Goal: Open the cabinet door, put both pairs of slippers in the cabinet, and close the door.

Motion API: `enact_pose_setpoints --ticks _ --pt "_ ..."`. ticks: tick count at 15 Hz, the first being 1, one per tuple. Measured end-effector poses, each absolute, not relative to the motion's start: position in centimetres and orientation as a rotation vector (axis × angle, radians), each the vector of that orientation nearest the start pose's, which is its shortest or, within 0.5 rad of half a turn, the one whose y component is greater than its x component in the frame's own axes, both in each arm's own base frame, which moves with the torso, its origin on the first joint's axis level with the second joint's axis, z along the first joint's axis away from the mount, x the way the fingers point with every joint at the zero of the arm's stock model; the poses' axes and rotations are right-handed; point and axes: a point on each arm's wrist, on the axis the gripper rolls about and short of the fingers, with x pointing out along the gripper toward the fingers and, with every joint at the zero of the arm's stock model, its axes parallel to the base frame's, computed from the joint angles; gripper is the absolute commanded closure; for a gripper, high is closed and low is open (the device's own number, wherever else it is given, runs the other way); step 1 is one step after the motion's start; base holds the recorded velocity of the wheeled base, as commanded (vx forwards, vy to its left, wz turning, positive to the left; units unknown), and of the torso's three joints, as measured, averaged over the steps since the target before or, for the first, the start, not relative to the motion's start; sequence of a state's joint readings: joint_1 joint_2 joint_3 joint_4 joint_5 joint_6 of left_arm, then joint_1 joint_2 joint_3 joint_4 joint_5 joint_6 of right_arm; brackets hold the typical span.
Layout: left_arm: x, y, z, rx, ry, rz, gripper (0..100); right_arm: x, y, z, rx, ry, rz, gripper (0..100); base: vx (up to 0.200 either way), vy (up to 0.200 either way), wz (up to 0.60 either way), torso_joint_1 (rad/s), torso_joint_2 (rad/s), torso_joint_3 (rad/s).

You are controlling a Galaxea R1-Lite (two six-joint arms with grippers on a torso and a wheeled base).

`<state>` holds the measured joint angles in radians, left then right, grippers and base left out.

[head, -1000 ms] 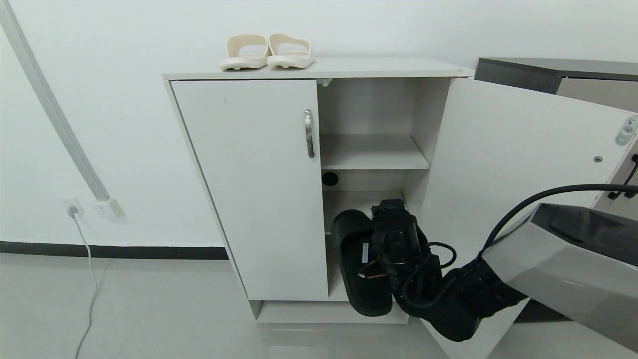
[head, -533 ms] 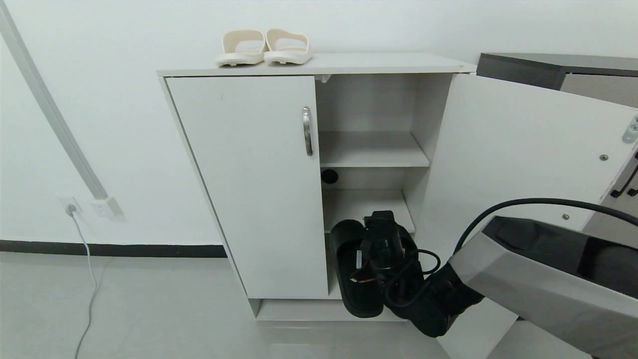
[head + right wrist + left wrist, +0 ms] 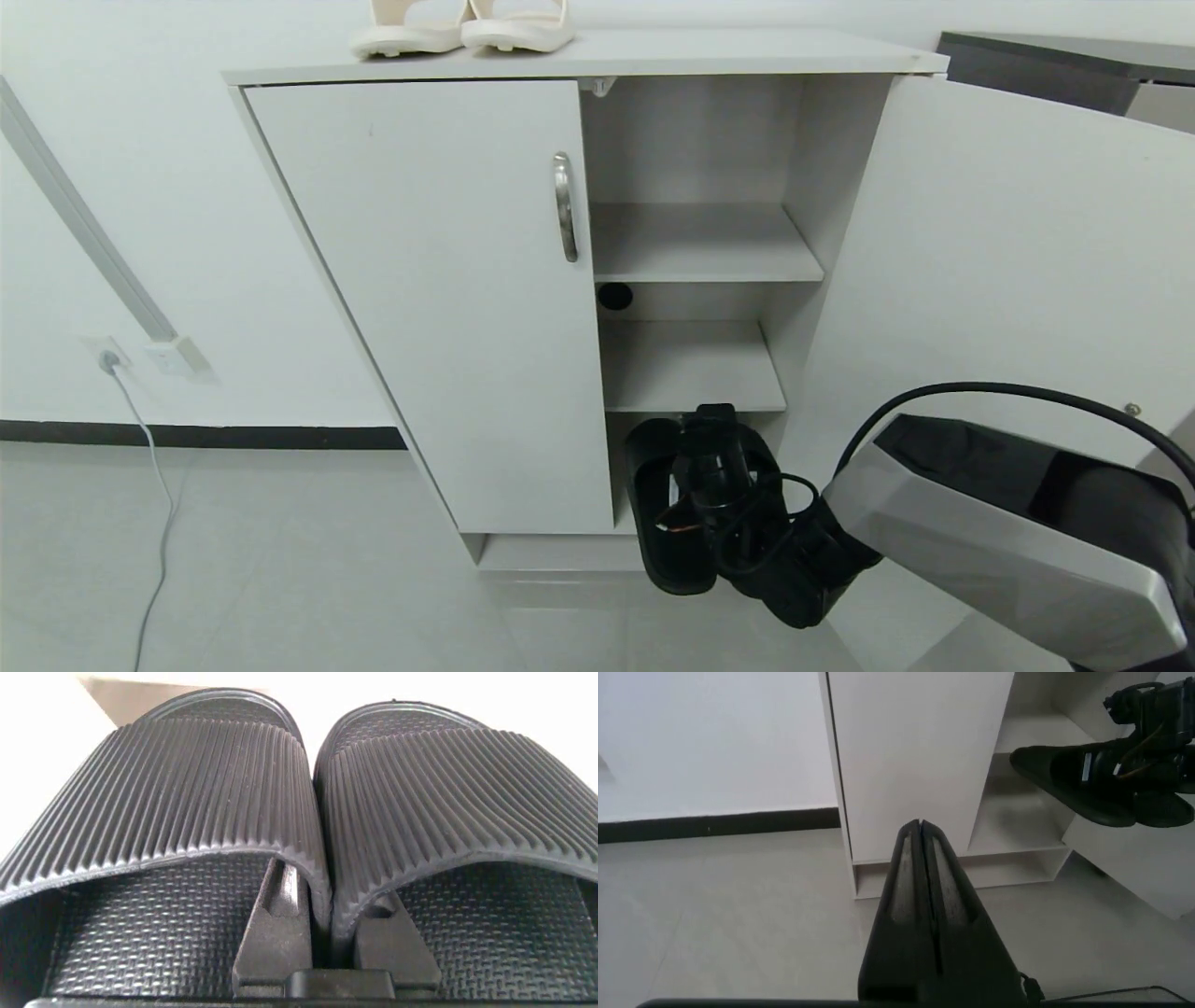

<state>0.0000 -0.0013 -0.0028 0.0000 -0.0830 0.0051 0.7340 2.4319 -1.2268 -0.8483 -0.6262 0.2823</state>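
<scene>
A pair of black ribbed slippers [image 3: 308, 793] is pinched side by side in my right gripper [image 3: 332, 929], whose fingers [image 3: 280, 924] clamp their inner edges. In the head view the black slippers [image 3: 665, 509] hang toe-first at the mouth of the bottom compartment, under the lower shelf [image 3: 686, 369], with my right gripper [image 3: 717, 457] on top of them. The white cabinet [image 3: 420, 280] has its left door closed and its right door [image 3: 980, 261] swung wide open. Cream slippers [image 3: 462, 30] rest on the cabinet top. My left gripper [image 3: 918, 859] is shut and empty, well above the floor before the cabinet.
The upper shelf [image 3: 700, 243] is bare. A metal handle [image 3: 564, 207] runs down the closed door. A wall socket with a cable [image 3: 107, 359] is at the far left, and a grey cabinet [image 3: 1055, 56] stands behind the open door. Open floor [image 3: 280, 579] lies to the left.
The head camera has moved closer to the cabinet. My right arm has lowered the black slippers slightly at the bottom compartment's opening.
</scene>
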Motion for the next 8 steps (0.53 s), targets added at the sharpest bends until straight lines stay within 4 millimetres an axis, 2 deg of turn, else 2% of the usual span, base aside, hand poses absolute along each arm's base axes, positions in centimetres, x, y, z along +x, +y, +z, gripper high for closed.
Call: enact_pose_setpoints --ticks 3,6,8 --pt "-2.3 -0.2 7.6 0.006 -0.003 -0.083 100 35.0 29.4 2.6 0.067 0.204 -0.017 100 0.000 0.000 0.00 0.006 0.00 -0.052" --pt "-2.3 -0.2 7.6 0.006 -0.003 -0.083 100 35.9 29.2 2.8 0.058 0.066 -0.021 100 0.000 0.000 0.00 0.000 0.00 0.000" --pt "-2.3 -0.2 7.6 0.006 -0.003 -0.083 100 36.1 29.0 2.2 0.043 0.067 -0.028 100 0.000 0.000 0.00 0.000 0.00 0.000"
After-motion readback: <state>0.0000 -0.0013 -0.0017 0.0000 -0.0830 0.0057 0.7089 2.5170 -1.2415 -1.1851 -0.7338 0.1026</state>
